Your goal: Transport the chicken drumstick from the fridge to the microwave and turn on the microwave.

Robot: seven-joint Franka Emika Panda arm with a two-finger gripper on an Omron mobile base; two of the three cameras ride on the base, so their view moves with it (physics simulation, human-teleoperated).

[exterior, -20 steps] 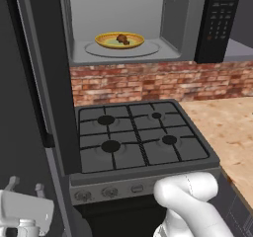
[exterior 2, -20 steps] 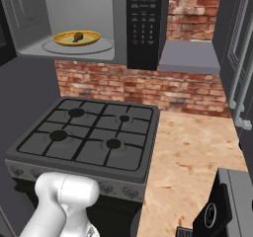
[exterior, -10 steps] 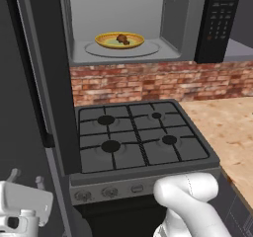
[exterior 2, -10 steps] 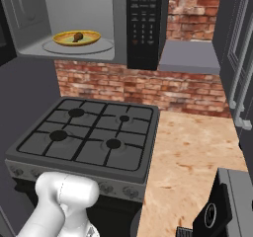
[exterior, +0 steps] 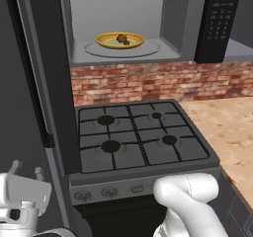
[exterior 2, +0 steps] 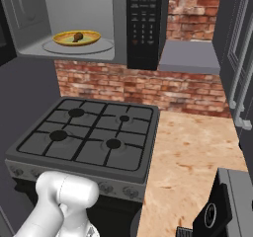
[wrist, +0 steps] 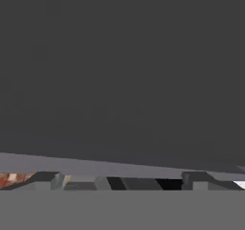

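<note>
Closure of the microwave door comes first, we judge: with the chicken drumstick resting on the yellow plate inside the cavity, we swing the gripper, jaws spread wide and empty, behind the door before pressing the button panel.

A flat dark grey surface took up most of the hand view. Below it ran a paler grey strip, and at the lower left sat a small reddish patch, possibly brick. Dark and light blocks lined the bottom, too blurred to name.
</note>
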